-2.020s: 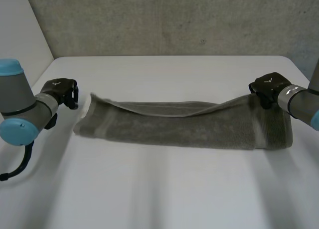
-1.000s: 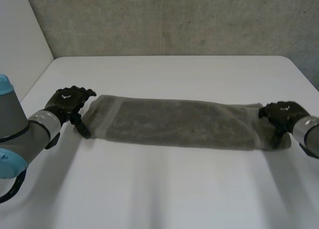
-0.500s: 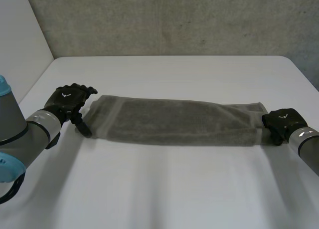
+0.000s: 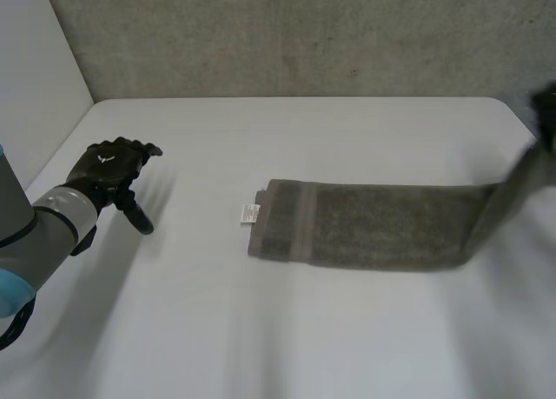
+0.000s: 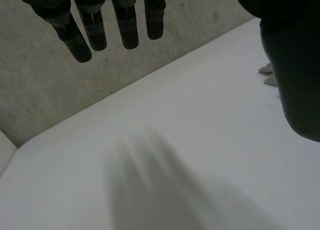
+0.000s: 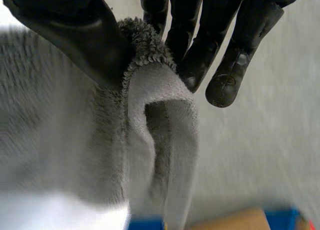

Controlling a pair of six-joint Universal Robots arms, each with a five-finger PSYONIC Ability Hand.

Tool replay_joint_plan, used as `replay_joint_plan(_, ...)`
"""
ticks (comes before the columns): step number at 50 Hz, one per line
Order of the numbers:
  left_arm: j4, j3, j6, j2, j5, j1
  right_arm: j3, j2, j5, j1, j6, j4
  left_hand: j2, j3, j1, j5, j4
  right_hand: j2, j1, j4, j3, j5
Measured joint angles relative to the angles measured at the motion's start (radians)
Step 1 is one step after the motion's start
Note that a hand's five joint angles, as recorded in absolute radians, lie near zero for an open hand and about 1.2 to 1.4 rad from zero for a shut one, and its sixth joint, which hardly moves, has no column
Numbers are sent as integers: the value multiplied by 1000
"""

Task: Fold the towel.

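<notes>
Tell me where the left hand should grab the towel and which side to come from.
Probably the free short end of the towel, by the white label, pinching the corner from the side of the left hand. That end lies flat on the table facing the open left hand, while the right hand pinches the other end, lifted off the table.

The towel (image 4: 373, 225) lies on the table (image 4: 261, 138), well to the right of the left robot hand (image 4: 109, 175).
</notes>
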Motion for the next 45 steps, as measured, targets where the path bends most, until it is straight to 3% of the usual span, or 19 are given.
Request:
replay_joint_plan(9,0,9,-5,2,-4,-11,-113,111,-10,479,88,-6,-1,0,0,-1,0,2,1,0,7,0)
replay_joint_plan(16,0,0,-7,9,-5,-18,-180,299,-15,684,39,23,-2,0,0,-1,0,-11,-11,-15,-7,-15)
replay_joint_plan(18,0,-3,-7,10,-5,-18,-197,344,-16,705,6,48,-2,0,0,-1,0,-138,-123,-143,-126,-137)
replay_joint_plan(25,1,-5,-7,11,-3,-18,-229,355,-50,703,-14,118,-2,0,0,-1,0,-1029,-999,-1035,-1019,-1051)
replay_joint_plan(36,2,24,-8,10,-5,-52,-108,77,-152,590,273,144,-2,-1,0,-1,0,-1083,-1077,-1086,-1081,-1091)
replay_joint_plan(45,2,58,-8,7,-8,-134,150,-69,-145,403,320,146,-2,-1,0,-2,0,-1083,-1074,-1086,-1081,-1089)
